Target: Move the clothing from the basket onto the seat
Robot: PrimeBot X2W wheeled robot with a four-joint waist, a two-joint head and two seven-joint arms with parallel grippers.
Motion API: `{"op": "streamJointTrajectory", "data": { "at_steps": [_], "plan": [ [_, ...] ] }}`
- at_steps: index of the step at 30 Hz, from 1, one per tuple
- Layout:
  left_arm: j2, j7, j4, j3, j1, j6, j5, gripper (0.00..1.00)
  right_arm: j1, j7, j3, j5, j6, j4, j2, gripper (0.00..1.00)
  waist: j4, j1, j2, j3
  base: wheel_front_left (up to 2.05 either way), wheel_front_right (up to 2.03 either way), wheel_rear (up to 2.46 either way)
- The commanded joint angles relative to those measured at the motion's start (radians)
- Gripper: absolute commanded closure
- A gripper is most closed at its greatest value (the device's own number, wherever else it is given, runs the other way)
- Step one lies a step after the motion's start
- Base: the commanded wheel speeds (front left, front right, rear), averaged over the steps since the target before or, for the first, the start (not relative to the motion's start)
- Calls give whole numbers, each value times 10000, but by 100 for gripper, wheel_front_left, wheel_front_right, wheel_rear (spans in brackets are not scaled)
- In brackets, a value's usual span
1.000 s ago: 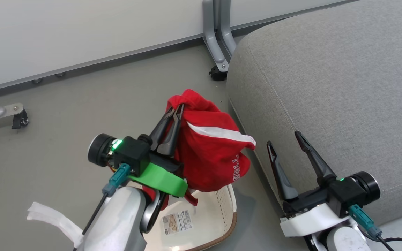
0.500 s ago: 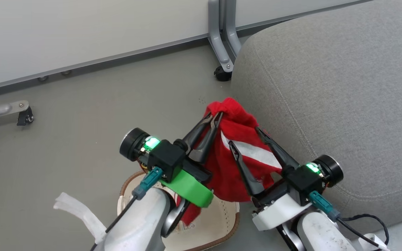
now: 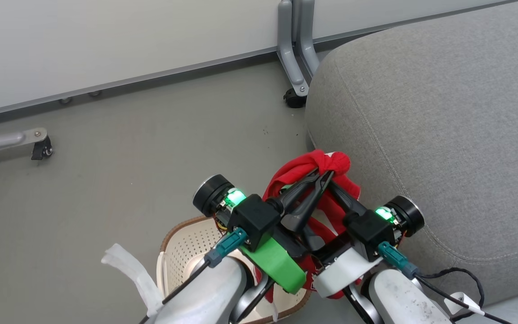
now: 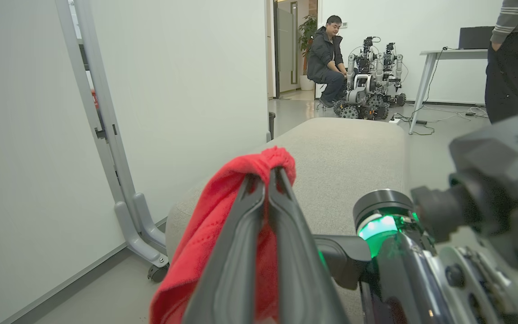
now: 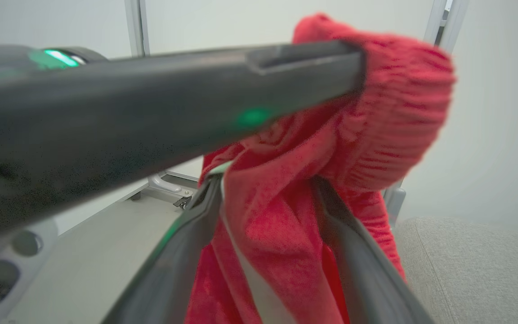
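The left gripper (image 3: 325,174) is pinched tight on a bunched fold of the red clothing (image 3: 336,162), up against the left edge of the seat (image 3: 443,135). The right gripper (image 5: 270,180) stands spread, with fabric hanging between its fingers. The basket (image 3: 182,243) sits nearer on the grey floor (image 3: 128,148), and a white partition (image 3: 106,40) stands beyond.

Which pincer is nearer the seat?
Right. The right pincer lies beside the seat; the left pincer, shut on the clothing, extends from the basket side, only its fingertips near it.
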Motion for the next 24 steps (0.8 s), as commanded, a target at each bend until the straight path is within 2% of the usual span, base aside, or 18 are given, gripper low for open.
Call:
{"op": "streamJointTrajectory", "data": {
  "at_steps": [1, 13, 14, 15, 16, 24],
  "plan": [
    [56, 15, -140, -89, -62, -45, -168, 100, -158, -31, 31, 70, -3, 7, -11, 0, -17, 1, 0, -15, 0, 0, 0],
    [138, 154, -774, -302, -284, -43, -519, 100, -395, -31, 130, 498, -1, 25, -10, 0, 4, 1, 0, 63, 0, 0, 0],
    [147, 135, -812, -281, -294, -23, -528, 100, -413, -30, 162, 479, -1, 30, -10, 53, 21, 1, 0, 80, 0, 0, 0],
    [166, 133, -832, -264, -304, -16, -550, 100, -428, -30, 161, 444, -1, -9, -8, 85, 36, 1, 0, 94, 0, 0, 0],
    [208, 138, -845, -232, -324, -4, -554, 100, -416, -30, 138, 427, -1, -11, -16, 100, 53, 1, 0, 111, 0, 0, 0],
    [411, 87, -857, -19, -345, 146, -649, 100, -321, -31, 4, 347, -3, -294, -10, 100, 89, 1, 0, 145, 0, 0, 0]
  ]
}}
